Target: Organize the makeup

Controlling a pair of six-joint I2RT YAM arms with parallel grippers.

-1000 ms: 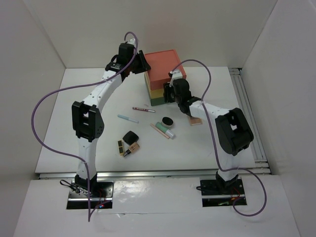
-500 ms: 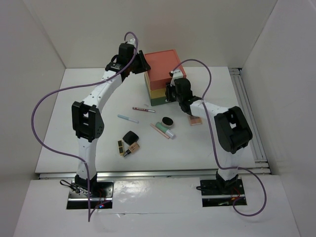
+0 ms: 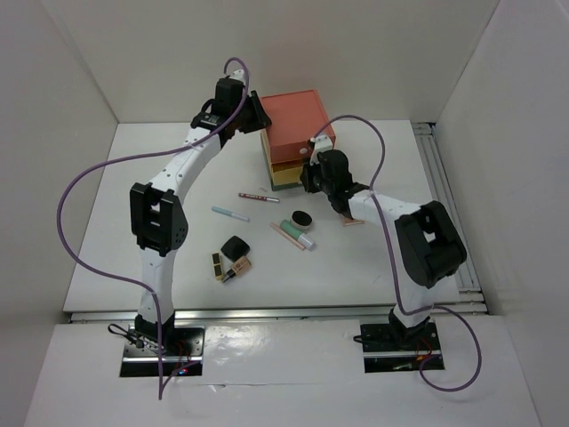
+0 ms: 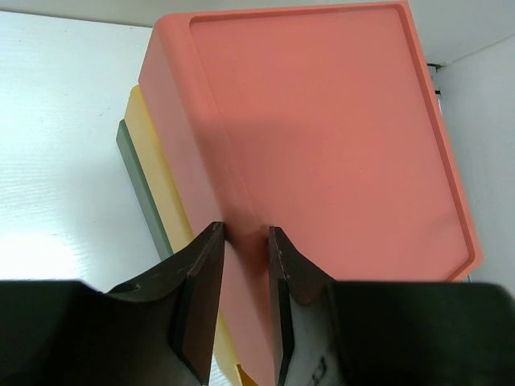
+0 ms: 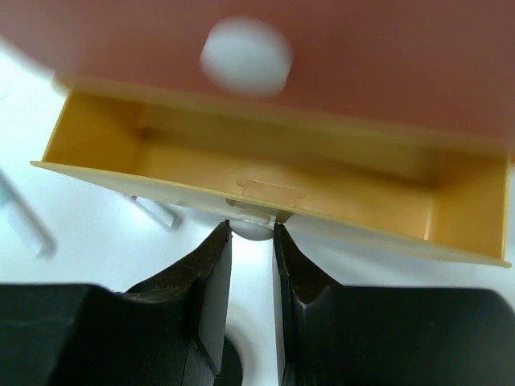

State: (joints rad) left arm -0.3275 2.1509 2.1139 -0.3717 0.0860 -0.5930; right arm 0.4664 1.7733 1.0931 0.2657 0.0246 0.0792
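The stacked drawer box [image 3: 293, 120] stands at the back. My left gripper [image 3: 255, 116] is shut on its coral top edge [image 4: 241, 201]. My right gripper [image 5: 252, 227] is shut on the white knob [image 5: 256, 231] of the yellow drawer [image 5: 282, 173], which stands pulled out and empty [image 3: 286, 169]. The makeup lies on the table: a dark pencil [image 3: 259, 197], a pale blue pencil [image 3: 230, 213], a round black pot [image 3: 302, 217], a mint tube [image 3: 300, 234], a black square compact [image 3: 235, 246], a gold-black lipstick [image 3: 218, 265] and a pink palette [image 3: 353, 219] under my right arm.
The coral drawer above is shut, its white knob [image 5: 245, 55] blurred. The green drawer [image 4: 141, 185] is at the bottom. A rail [image 3: 442, 191] runs along the table's right side. White walls enclose the table on three sides.
My right gripper has drawn back towards the near side with the knob, and the yellow drawer has slid out of the box. The left arm has not moved.
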